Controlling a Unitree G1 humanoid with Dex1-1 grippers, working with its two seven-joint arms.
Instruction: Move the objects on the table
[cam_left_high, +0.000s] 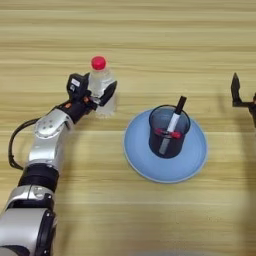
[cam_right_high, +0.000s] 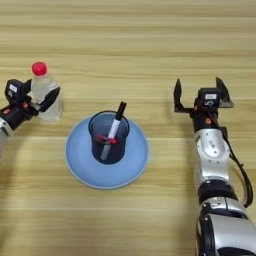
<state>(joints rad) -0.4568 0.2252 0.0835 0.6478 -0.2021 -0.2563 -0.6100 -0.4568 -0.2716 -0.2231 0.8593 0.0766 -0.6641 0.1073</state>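
Nearest on the table (cam_left_high: 150, 30), the black mesh pen cup (cam_left_high: 169, 131) with markers (cam_left_high: 172, 125) stands upright on a round light-blue plate (cam_left_high: 145, 160). Farther left, the left gripper (cam_left_high: 95, 90) clasps the upright clear bottle (cam_left_high: 101, 85). Well right, the right gripper (cam_right_high: 199, 92) hovers with jaws spread wide, holding nothing.
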